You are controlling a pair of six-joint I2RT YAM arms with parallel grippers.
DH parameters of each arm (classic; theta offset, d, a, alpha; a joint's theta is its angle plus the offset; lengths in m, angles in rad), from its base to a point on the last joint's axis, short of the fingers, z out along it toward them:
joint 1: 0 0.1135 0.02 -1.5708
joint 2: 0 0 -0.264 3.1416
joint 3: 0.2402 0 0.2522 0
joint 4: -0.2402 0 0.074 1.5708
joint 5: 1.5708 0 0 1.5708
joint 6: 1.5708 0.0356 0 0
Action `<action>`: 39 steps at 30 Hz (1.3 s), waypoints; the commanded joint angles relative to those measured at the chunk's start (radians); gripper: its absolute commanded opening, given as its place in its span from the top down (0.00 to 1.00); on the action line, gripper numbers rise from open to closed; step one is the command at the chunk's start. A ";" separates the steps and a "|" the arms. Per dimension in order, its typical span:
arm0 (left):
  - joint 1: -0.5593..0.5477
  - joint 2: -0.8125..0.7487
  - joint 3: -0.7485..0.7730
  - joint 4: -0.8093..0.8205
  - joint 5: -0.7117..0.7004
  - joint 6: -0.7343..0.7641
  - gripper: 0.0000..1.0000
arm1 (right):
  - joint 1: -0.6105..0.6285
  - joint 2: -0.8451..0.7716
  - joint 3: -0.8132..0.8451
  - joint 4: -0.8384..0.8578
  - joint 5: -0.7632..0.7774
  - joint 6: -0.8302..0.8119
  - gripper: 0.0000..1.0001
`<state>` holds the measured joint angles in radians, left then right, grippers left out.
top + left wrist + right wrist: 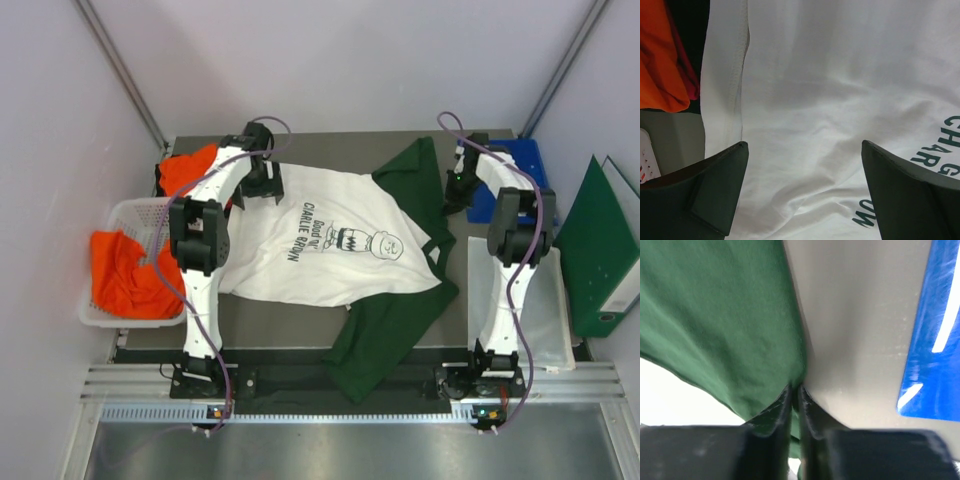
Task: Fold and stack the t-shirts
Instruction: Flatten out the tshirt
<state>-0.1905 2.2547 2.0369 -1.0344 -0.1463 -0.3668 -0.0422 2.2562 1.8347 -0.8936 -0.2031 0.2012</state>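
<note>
The white-fronted t-shirt with dark green sleeves lies spread on the table, print up. One green sleeve reaches to the far right, the other hangs over the near edge. My right gripper is shut on the outer edge of the far sleeve, its jaws pinching the green cloth against the grey tabletop. My left gripper hovers open over the shirt's far left part; white cloth lies between its spread fingers. Orange t-shirts lie in the basket and at the far left corner.
A white mesh basket stands off the table's left edge. A blue tray sits at the far right corner, close to my right gripper. A green folder leans at the right, with a white sheet beside it.
</note>
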 commanded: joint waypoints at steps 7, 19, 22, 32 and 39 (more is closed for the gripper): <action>0.003 -0.049 -0.053 0.004 -0.022 -0.011 0.01 | 0.012 -0.026 0.043 0.036 0.126 0.015 1.00; 0.003 -0.060 -0.064 -0.023 -0.055 -0.003 0.01 | -0.041 0.101 0.257 0.025 0.240 0.029 1.00; 0.005 -0.060 -0.060 -0.029 -0.058 0.006 0.01 | -0.051 0.123 0.297 0.045 0.251 0.029 1.00; 0.010 -0.072 -0.047 -0.042 -0.053 0.034 0.01 | -0.061 0.143 0.376 0.238 0.208 0.036 1.00; 0.031 -0.086 -0.060 -0.030 -0.027 0.046 0.01 | -0.061 0.191 0.503 0.252 0.208 0.041 0.94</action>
<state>-0.1799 2.2490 1.9728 -1.0523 -0.1822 -0.3374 -0.0883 2.4470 2.2742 -0.7341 -0.0059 0.2356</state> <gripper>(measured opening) 0.990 0.044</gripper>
